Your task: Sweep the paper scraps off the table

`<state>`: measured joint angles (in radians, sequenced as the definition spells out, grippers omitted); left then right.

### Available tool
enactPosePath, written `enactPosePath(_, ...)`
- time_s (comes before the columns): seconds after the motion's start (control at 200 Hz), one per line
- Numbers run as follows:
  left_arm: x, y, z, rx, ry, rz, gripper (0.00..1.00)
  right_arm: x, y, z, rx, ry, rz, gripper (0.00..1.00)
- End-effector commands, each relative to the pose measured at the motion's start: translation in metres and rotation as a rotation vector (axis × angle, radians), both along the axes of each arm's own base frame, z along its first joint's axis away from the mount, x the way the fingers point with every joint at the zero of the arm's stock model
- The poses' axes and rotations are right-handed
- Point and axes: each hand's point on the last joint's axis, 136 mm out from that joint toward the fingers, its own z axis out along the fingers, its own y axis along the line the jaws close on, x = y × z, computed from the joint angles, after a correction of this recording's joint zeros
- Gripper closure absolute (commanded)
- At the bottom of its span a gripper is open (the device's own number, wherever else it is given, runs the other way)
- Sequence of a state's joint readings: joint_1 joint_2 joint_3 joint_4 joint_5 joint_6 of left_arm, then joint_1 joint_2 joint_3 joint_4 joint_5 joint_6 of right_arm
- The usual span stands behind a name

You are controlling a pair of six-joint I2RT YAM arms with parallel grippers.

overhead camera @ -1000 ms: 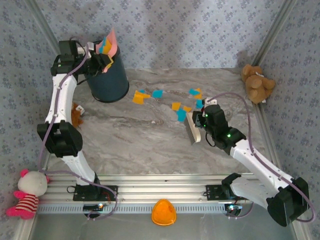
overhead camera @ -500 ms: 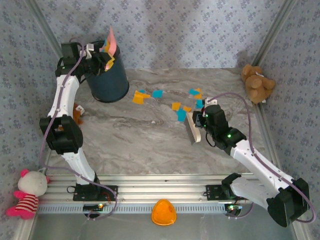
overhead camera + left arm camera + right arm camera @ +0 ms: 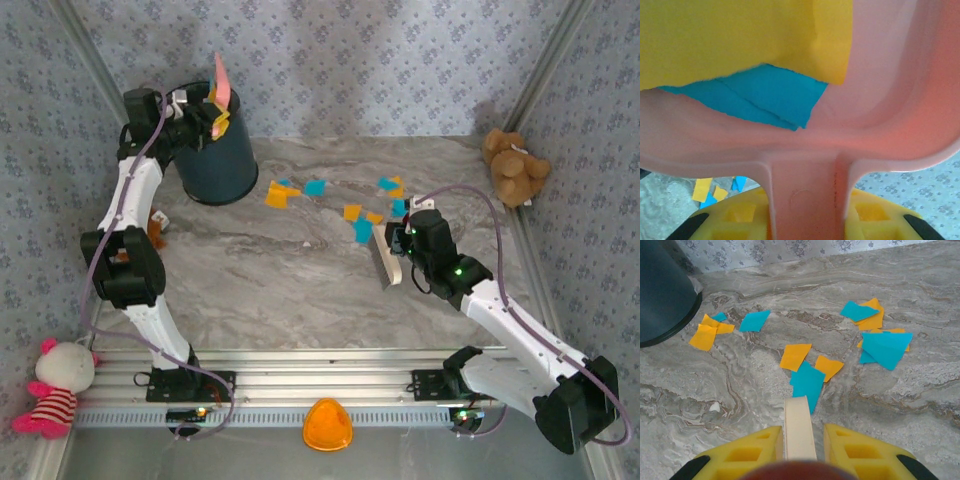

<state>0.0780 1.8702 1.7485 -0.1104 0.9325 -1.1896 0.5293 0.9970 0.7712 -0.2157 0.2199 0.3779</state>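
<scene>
- The scraps [image 3: 315,187], orange and blue, lie scattered on the desk [image 3: 270,290] in a loose band that starts just right of the bin [image 3: 213,158] and runs rightward, away from it.
- In the right wrist view the scraps [image 3: 807,380] fan out ahead of the right jaws. One blue piece lies at the tip of the cream tool [image 3: 799,432], and an orange pair sits close by the bin's base [image 3: 662,295].
- The right jaws are pinching the tool [image 3: 388,262] between them, well to the right of the bin and on the near side of the scrap band.
- More scraps [image 3: 740,55], yellow over blue, lie inside the pink dustpan [image 3: 880,100].
- The left jaws are pressed onto the dustpan's handle and hold the dustpan [image 3: 221,80] tilted over the bin's mouth.
- The bin stands at the desk's far left corner, close to the patterned walls [image 3: 400,60].
- Bare marble runs from the scrap band to the rail [image 3: 320,385], on the side of the desk opposite the bin.
- A bear [image 3: 515,165] sits at the desk's right edge, far across from the bin and well apart from the nearest scraps.
</scene>
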Motion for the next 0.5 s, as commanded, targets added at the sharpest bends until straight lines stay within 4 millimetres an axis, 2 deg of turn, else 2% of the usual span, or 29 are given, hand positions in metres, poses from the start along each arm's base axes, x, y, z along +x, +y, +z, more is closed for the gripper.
enactPosePath(0.0, 0.0026, 0.0008, 0.0205, -0.058, -0.065, -0.014, 1.0, 0.0, -0.0015, 0.0119, 0.032, -0.023, -0.009, 1.0)
enactPosePath(0.235, 0.0065, 0.0021, 0.0264, -0.132, -0.062, -0.004, 1.0, -0.0013, -0.0019, 0.0111, 0.031, -0.021, -0.008, 1.0)
enactPosePath(0.495, 0.0097, 0.0046, 0.0243, -0.198, -0.035, 0.02, 1.0, -0.0012, -0.0028, 0.0109, 0.031, -0.022, -0.012, 1.0)
